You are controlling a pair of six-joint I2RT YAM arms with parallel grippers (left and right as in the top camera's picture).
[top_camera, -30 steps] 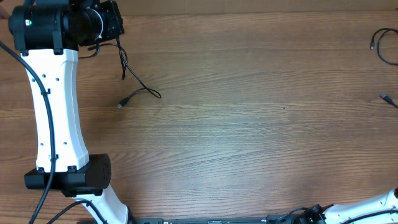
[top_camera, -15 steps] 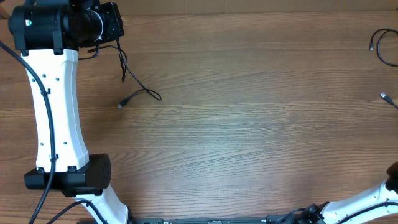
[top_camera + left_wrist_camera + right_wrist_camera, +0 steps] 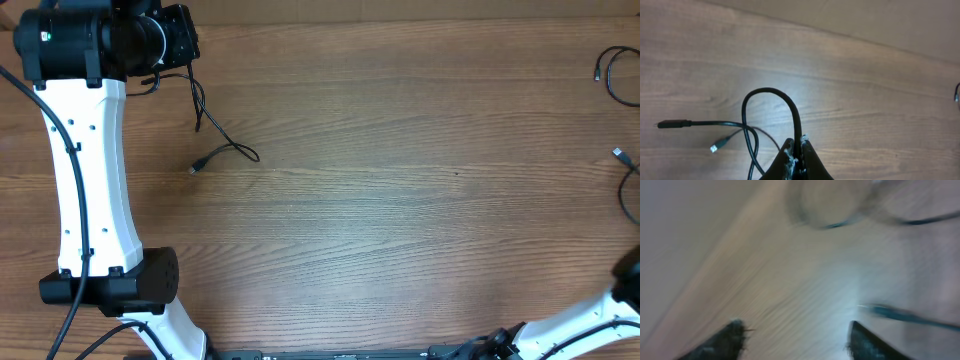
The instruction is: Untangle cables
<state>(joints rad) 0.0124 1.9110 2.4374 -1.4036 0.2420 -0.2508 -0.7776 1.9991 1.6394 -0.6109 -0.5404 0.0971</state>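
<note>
A thin black cable (image 3: 225, 140) trails from my left gripper (image 3: 176, 35) at the table's far left corner and ends in a small plug (image 3: 194, 168). In the left wrist view my left gripper (image 3: 798, 149) is shut on a loop of that cable (image 3: 771, 93); a black plug (image 3: 673, 124) and a silver-tipped plug (image 3: 715, 148) lie to its left. A second black cable (image 3: 616, 78) lies at the right edge with a plug (image 3: 621, 154). The right wrist view is blurred: my right gripper (image 3: 797, 336) stands open above bare wood, with a cable loop (image 3: 840, 217) ahead and a cable end (image 3: 900, 313) near its right finger.
The white left arm (image 3: 90, 170) stretches along the table's left side from its base (image 3: 110, 285). A dark part of the right arm (image 3: 630, 278) shows at the bottom right edge. The table edge and a pale wall run behind the left gripper.
The right arm has shifted at the bottom right edge. The plug at the right edge has shifted slightly and a strand now shows below it. The left arm and its cable are still.
</note>
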